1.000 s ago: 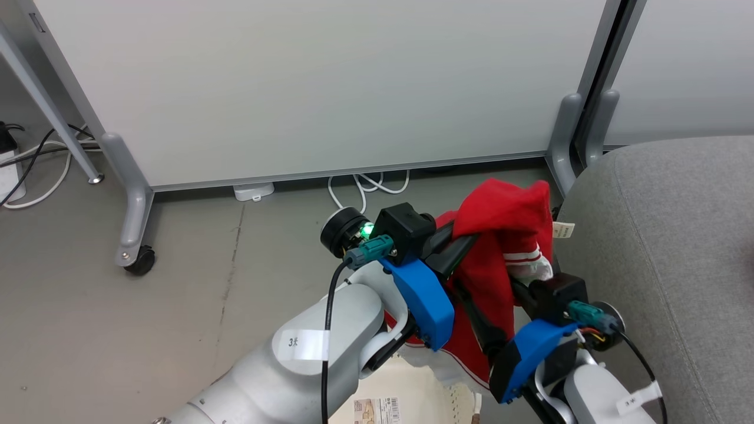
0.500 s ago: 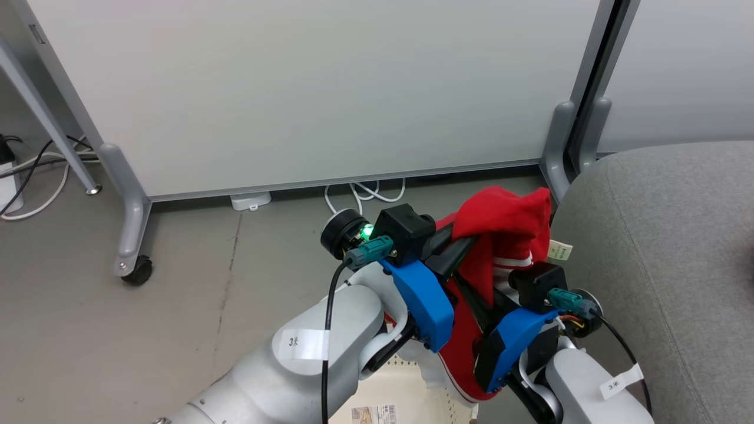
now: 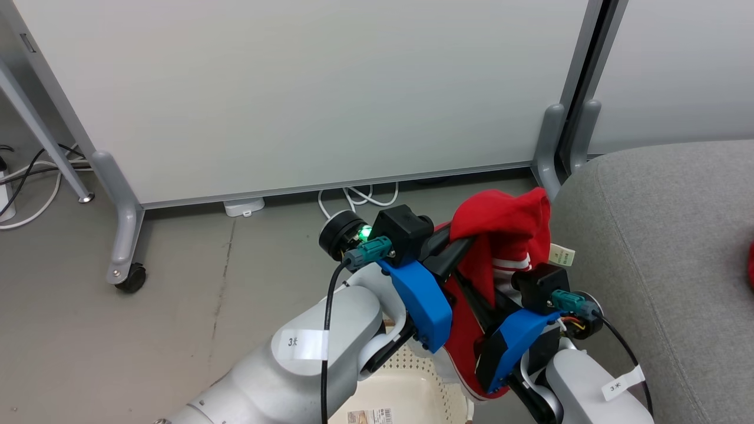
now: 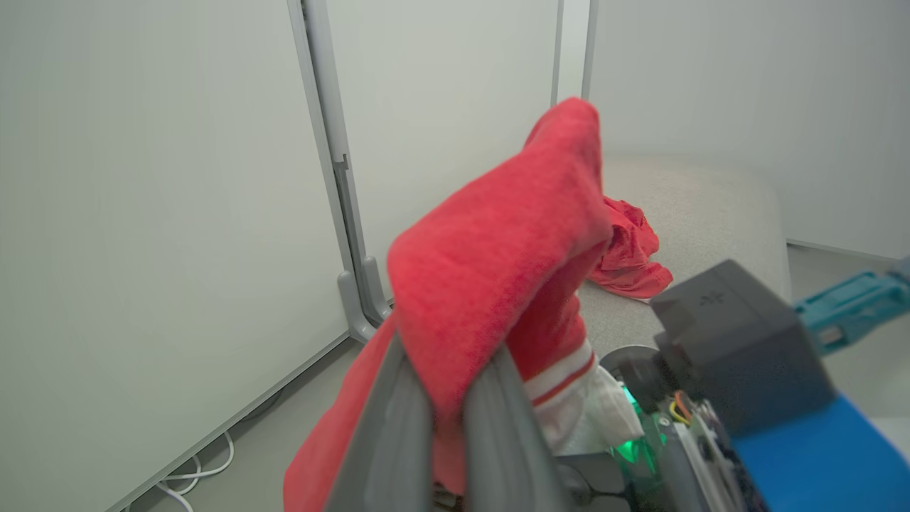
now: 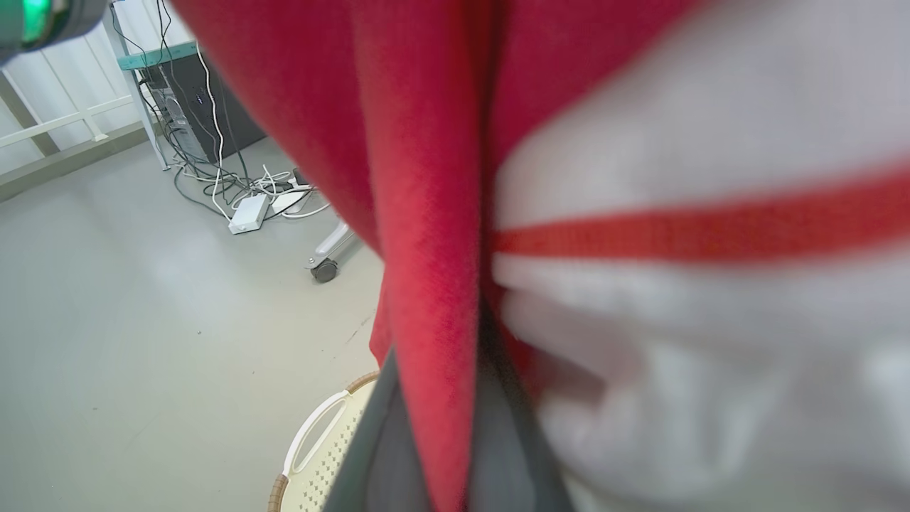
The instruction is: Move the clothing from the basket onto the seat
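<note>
A red garment with white trim (image 3: 500, 221) hangs in the air just left of the grey seat (image 3: 660, 235), above the cream basket (image 3: 406, 394). My left gripper (image 3: 462, 244) is shut on its top fold; in the left wrist view the cloth (image 4: 498, 235) drapes over my shut left gripper (image 4: 448, 391). My right gripper (image 3: 500, 294) is shut on the same garment lower down, red fabric (image 5: 426, 213) pinched in my right gripper (image 5: 441, 434). Another red garment (image 4: 629, 249) lies on the seat (image 4: 697, 206). The basket's handle and rim (image 5: 313, 441) show below.
White partition panels stand behind on grey feet, one with a caster (image 3: 129, 277). White cables (image 3: 353, 197) lie on the floor under the panel. A dark cabinet with tangled cables (image 5: 206, 107) stands far off across the grey floor.
My right gripper has shut on the hanging garment. The head camera has turned slightly right. The left gripper's hold is unchanged.
</note>
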Tool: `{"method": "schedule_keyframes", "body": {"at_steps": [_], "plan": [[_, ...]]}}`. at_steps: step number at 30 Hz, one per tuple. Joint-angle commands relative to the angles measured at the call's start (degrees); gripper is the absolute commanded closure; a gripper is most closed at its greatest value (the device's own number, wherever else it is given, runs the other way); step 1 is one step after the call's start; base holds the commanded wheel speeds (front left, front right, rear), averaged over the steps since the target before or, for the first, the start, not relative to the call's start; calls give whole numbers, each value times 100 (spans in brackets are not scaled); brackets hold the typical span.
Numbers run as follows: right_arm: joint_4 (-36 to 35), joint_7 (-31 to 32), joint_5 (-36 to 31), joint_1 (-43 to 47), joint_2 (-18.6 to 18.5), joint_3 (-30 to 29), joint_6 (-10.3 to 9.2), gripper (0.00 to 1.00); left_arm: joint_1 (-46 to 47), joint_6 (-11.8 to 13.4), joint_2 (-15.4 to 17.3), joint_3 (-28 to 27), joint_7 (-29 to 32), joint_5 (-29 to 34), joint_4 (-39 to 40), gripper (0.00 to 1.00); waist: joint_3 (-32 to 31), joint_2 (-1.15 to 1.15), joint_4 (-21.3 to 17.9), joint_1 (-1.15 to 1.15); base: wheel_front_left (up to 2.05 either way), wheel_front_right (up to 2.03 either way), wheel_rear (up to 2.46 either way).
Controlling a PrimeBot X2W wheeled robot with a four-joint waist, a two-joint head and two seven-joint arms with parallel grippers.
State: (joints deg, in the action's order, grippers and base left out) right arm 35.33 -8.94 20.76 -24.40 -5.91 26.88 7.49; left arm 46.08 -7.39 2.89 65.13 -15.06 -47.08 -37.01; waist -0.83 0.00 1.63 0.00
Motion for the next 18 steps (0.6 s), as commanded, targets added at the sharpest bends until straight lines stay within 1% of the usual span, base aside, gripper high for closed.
{"method": "schedule_keyframes", "body": {"at_steps": [1,6,7,8,9,18], "plan": [[25,-34,31,-74,-7,18,1,100,-21,-13,-1,-24,-17,-13,-10,100,-2,0,-4,0,0,0,0],[69,-71,53,-131,-21,65,1,100,-14,-13,-2,-80,-17,-9,-26,100,7,0,-8,0,0,0,0],[76,-76,57,-137,-33,75,1,100,-10,-13,-1,-95,-17,18,-32,46,7,0,-7,0,0,0,0],[81,-79,59,-140,-44,84,1,100,-13,-13,-1,-101,-17,41,-35,15,8,0,-6,0,0,0,0],[87,-82,64,-146,-52,90,1,100,-24,-13,-2,-103,-16,71,-37,0,8,0,-6,0,0,0,0],[142,-150,72,-180,-55,83,2,100,-111,-13,0,-216,-16,178,-77,0,-14,0,3,0,0,0,0]]}}
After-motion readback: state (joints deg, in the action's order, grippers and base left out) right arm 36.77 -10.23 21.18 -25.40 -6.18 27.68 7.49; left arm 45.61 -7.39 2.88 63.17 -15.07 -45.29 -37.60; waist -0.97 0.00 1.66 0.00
